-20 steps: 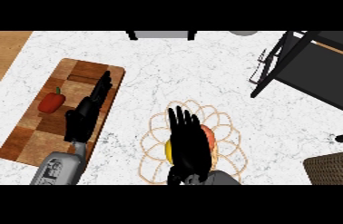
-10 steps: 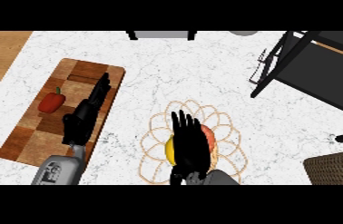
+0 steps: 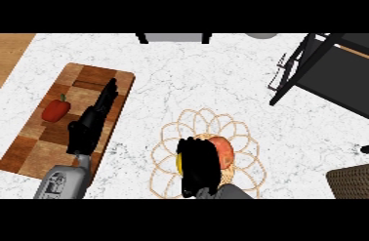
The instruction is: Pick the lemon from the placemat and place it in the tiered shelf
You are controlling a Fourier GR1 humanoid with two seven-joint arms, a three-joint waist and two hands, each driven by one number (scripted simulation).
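The lemon point(image 3: 225, 152), a yellow fruit, lies on the pale woven placemat point(image 3: 167, 141) at the lower middle of the head view. My right hand point(image 3: 197, 168) is on it from the near side, fingers curled over it, so only a yellow sliver at its left shows. The black tiered shelf point(image 3: 321, 68) stands at the upper right, well apart from the hand. My left hand point(image 3: 89, 126) rests open with straight fingers over the wooden cutting board point(image 3: 85, 83) at the left.
A red pepper point(image 3: 56, 110) lies on the cutting board just left of the left hand. A wicker basket point(image 3: 350, 183) sits at the lower right corner. Two grey objects point(image 3: 173, 37) line the far edge of the marble counter.
My right hand's fingers, stretched out flat over the fruit before, have curled down round it. The left hand and the pepper have hardly moved.
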